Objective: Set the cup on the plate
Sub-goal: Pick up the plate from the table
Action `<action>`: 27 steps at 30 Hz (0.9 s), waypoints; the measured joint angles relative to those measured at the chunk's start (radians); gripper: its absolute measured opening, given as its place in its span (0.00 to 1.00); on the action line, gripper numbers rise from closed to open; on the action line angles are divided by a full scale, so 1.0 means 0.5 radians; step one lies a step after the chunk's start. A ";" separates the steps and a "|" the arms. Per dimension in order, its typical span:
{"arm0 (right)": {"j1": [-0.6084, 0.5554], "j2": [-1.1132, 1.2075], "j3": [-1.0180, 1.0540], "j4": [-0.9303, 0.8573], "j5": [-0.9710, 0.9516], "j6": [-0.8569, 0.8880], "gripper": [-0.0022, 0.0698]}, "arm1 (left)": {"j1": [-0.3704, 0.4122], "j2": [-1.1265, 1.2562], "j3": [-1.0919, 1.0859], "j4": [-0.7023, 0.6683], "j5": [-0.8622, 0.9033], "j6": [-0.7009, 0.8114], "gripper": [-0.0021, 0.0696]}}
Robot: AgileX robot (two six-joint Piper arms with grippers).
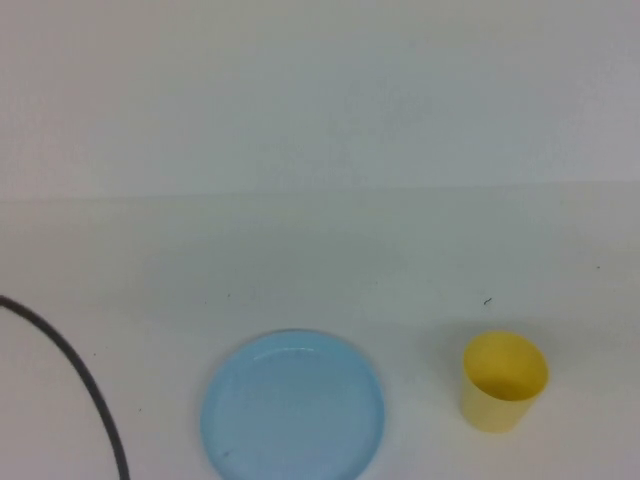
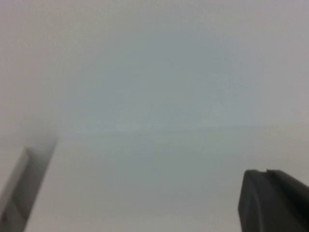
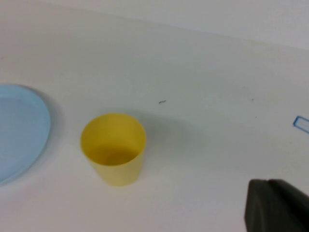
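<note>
Broadly, the white tabletop (image 1: 320, 270) carries everything, meeting a pale wall behind it. On it, toward the robot's side and slightly left of centre, lies the round, flat light blue plastic plate (image 1: 292, 408) with its shallow raised rim, nothing on it. To the plate's right, apart from it, the small yellow plastic cup (image 1: 503, 381) stands upright on the bare tabletop, mouth open upward. A thin black cable (image 1: 82, 380) curves across the near left corner. The left gripper (image 2: 145, 203) hangs over bare surface, its fingers (image 2: 270, 200) shut with nothing between them. Only one dark finger of the right gripper (image 3: 275, 205) shows, near the cup without touching; it is shut on nothing.
</note>
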 joint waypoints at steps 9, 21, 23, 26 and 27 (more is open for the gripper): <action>0.000 0.449 -0.366 0.366 0.185 -0.280 0.03 | 0.000 0.606 -0.277 -0.460 0.311 0.279 0.30; 0.001 1.051 -0.622 0.543 0.523 -0.439 0.15 | -0.054 1.680 -0.618 -1.008 0.681 0.725 0.60; 0.001 1.135 -0.644 0.546 0.565 -0.441 0.29 | -0.148 1.811 -0.670 -0.987 0.695 0.757 0.60; 0.001 1.228 -0.646 0.550 0.621 -0.441 0.50 | -0.327 2.001 -0.748 -0.867 0.661 0.717 0.56; 0.001 1.246 -0.646 0.550 0.640 -0.441 0.53 | -0.382 2.067 -0.777 -0.801 0.659 0.664 0.55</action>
